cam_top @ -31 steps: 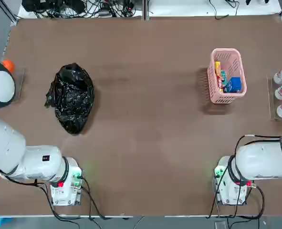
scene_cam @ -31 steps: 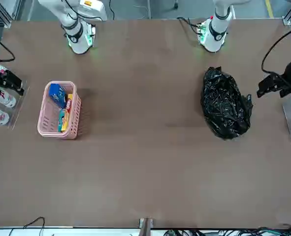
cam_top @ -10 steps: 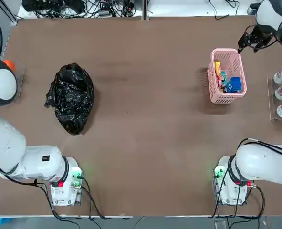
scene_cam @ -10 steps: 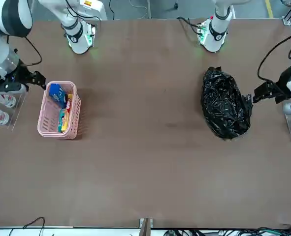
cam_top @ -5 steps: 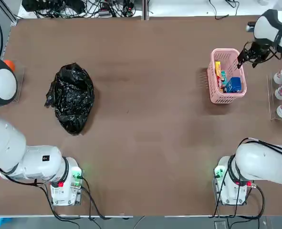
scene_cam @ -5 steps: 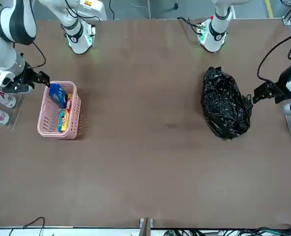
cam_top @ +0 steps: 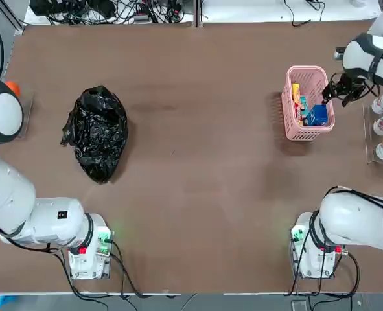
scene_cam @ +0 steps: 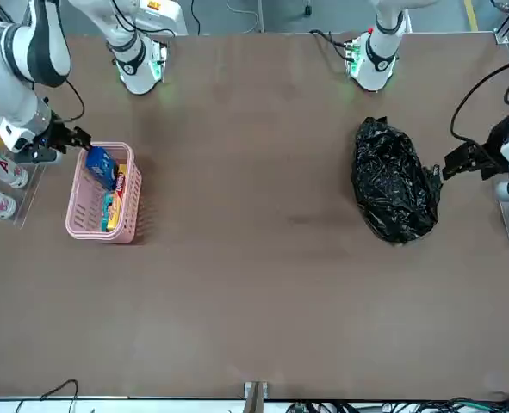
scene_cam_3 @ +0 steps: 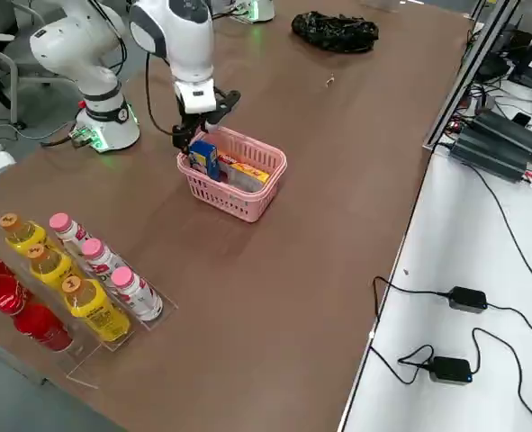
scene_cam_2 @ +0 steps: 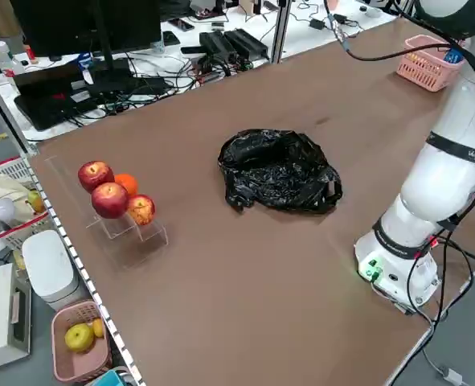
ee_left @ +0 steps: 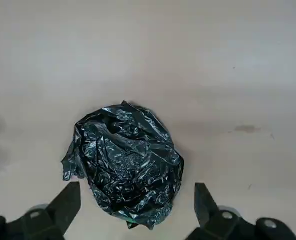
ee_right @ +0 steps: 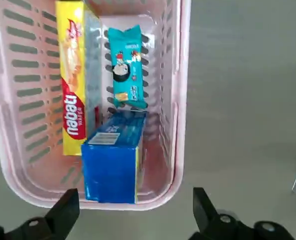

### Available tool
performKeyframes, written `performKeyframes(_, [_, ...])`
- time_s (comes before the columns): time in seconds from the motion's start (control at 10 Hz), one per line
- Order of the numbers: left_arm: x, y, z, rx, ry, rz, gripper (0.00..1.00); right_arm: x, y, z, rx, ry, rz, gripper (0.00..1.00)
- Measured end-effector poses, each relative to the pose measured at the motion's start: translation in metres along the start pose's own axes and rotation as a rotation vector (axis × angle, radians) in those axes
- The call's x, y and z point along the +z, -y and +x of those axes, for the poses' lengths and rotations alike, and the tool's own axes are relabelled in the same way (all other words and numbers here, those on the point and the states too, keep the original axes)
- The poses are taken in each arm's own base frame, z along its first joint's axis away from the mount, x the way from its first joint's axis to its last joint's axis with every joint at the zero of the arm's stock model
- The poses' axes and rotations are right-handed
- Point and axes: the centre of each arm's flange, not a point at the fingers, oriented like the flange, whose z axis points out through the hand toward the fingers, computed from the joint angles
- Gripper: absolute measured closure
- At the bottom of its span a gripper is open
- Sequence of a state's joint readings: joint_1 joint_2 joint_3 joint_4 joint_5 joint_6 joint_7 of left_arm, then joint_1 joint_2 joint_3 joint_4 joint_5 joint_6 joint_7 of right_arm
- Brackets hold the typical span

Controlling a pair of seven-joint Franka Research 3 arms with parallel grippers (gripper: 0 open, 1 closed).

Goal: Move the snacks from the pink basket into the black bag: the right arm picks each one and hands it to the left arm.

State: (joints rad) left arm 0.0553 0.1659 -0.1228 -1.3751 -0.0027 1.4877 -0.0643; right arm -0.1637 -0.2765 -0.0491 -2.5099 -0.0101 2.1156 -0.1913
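Brown desk [cam_top: 197,162], cables and monitors beyond. Right hand [cam_top: 330,97] beside pink basket [cam_top: 308,103], wide open, empty. Left hand [scene_cam: 461,161], seemingly empty too, open near black bag [cam_top: 97,133].

Pink basket [cam_top: 310,131] with slotted lattice sides, upright near the tabletop's right edge, toward the far side. Inside, three snack packets: blue box [ee_right: 111,164] standing at the end nearest the robot, yellow-orange wafer pack [ee_right: 72,75] with red lettering leaning along one long wall, small teal packet [ee_right: 127,67] lying flat on the floor beside it. Black bag [cam_top: 98,133], glossy and crumpled into a heap, resting near the left edge, well apart from the basket.
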Motion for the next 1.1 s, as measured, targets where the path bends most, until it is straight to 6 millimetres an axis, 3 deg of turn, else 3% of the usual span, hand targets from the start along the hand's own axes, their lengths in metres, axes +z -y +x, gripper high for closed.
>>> performKeyframes(0.4, [0.000, 0.004, 0.000, -0.004, -0.002, 0.023, 0.00, 0.011, 0.000, -0.005, 0.016, 0.015, 0.017, 0.00])
performKeyframes(0.6, [0.004, 0.017, 0.004, -0.023, -0.011, 0.026, 0.00, 0.011, 0.003, -0.005, 0.027, 0.013, 0.030, 0.00])
performKeyframes(0.8, [0.009, 0.028, 0.009, -0.035, -0.029, 0.028, 0.00, 0.012, 0.014, -0.002, 0.015, 0.005, 0.034, 0.00])
performKeyframes(1.1, [0.020, 0.024, 0.014, -0.020, -0.039, 0.028, 0.00, 0.025, 0.031, -0.002, -0.006, -0.040, 0.022, 0.00])
